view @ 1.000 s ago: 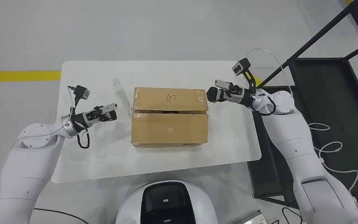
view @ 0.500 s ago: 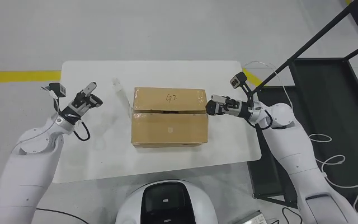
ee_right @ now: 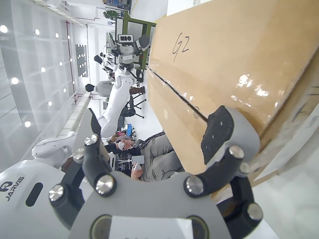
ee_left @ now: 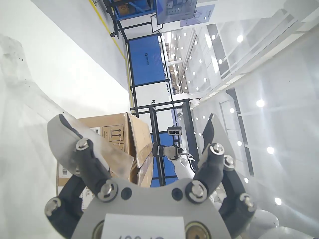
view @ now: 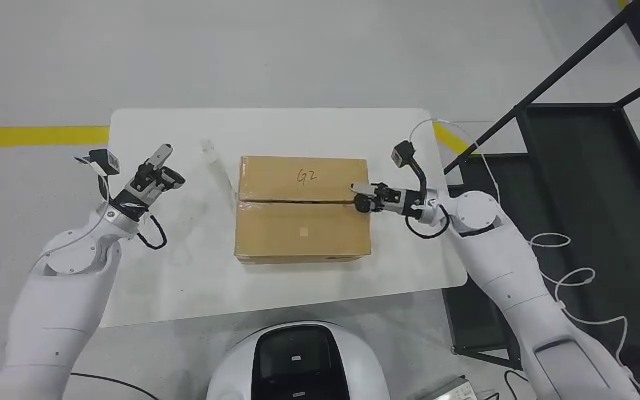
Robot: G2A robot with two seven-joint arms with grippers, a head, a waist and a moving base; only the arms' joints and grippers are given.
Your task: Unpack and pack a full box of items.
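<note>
Top view, box: set mid-way on the table, flaps shut, contents hidden; judged full, so heavy.
Left wrist view, left gripper: spread wide, nothing held, kept apart from the box.
Right wrist view, right gripper: spread wide, nothing held, one finger placed at the seam end. The cardboard is judged stiff, best taken at a flap edge.

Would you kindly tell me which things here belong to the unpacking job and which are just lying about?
Job: closed cardboard box; right gripper at its seam; left gripper.
Lying about: clear plastic scrap beside the box; black rack beside the table.
</note>
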